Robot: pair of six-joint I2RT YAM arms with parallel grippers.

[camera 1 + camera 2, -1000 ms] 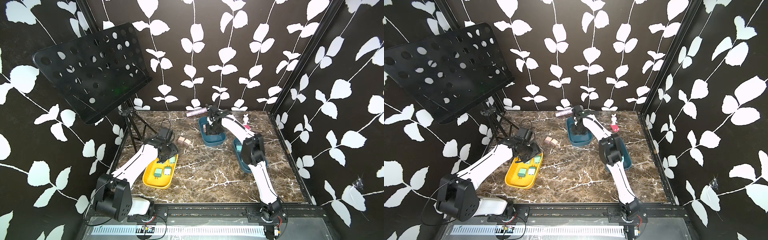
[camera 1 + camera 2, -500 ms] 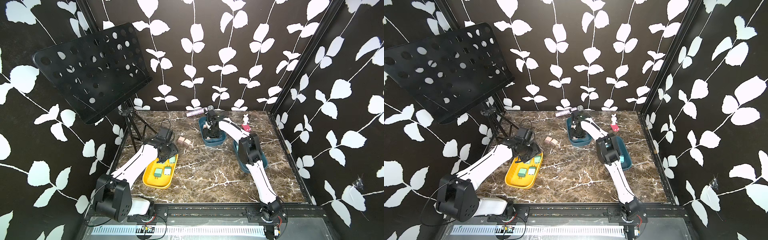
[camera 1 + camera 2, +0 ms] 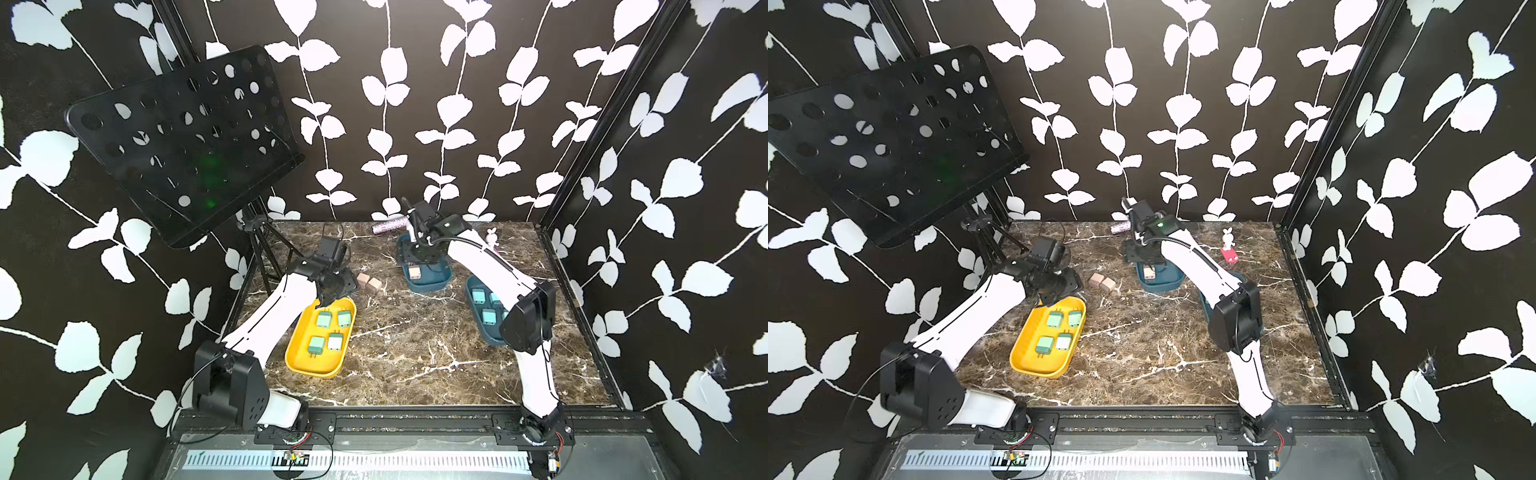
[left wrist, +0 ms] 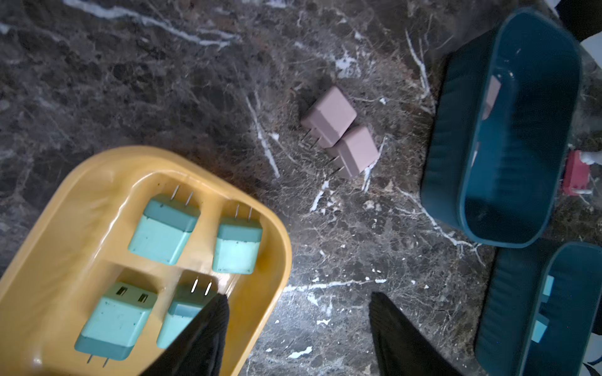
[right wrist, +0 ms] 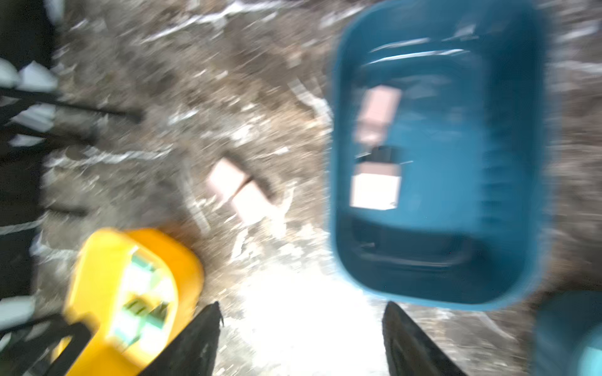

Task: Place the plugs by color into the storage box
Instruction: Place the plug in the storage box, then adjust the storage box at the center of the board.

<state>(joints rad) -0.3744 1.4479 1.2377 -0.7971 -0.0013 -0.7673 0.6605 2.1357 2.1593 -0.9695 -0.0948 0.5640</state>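
Nearest, four mint plugs lie in the yellow tray. The left gripper stays above its far end, jaws apart and empty. Two pink plugs rest on the desk. Farther back, the right gripper has spread open, and its pink plug now lies in the teal tray, with the arm reaching over it.

Both top views high at the front, looking down over the whole table, left wrist view close above yellow tray, right wrist view blurred, close above teal tray, wrist views sharing pink plugs
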